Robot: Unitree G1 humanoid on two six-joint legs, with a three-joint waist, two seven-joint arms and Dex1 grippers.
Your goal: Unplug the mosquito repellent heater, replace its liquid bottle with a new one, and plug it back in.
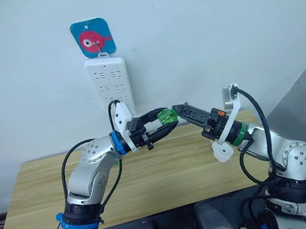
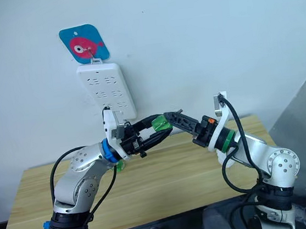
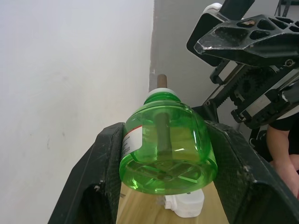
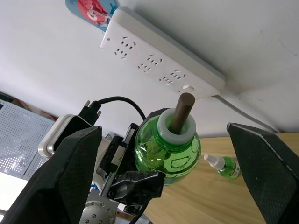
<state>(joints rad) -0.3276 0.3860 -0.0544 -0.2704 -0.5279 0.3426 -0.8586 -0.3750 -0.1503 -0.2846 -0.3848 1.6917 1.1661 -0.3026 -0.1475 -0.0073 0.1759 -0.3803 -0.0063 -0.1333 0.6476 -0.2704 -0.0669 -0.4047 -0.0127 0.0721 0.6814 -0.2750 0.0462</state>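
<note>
My left gripper point(image 1: 155, 126) is shut on a green liquid bottle point(image 1: 167, 116), held on its side above the table with its brown wick point(image 4: 181, 112) pointing at my right gripper. My right gripper point(image 1: 181, 110) is open just in front of the bottle's neck, its fingers point(image 4: 65, 172) spread wide to either side and not touching it. A small white plastic unit, apparently the mosquito repellent heater point(image 3: 184, 205), lies on the table below the held bottle. A second small green bottle point(image 4: 224, 165) with a white cap stands on the table.
A long white power strip point(image 1: 109, 81) hangs on the wall from a blue hook plate point(image 1: 92, 38), its cord running down behind the arms. The wooden table point(image 1: 165, 174) stands against the wall. A person's arm point(image 3: 280, 144) shows beyond my right gripper.
</note>
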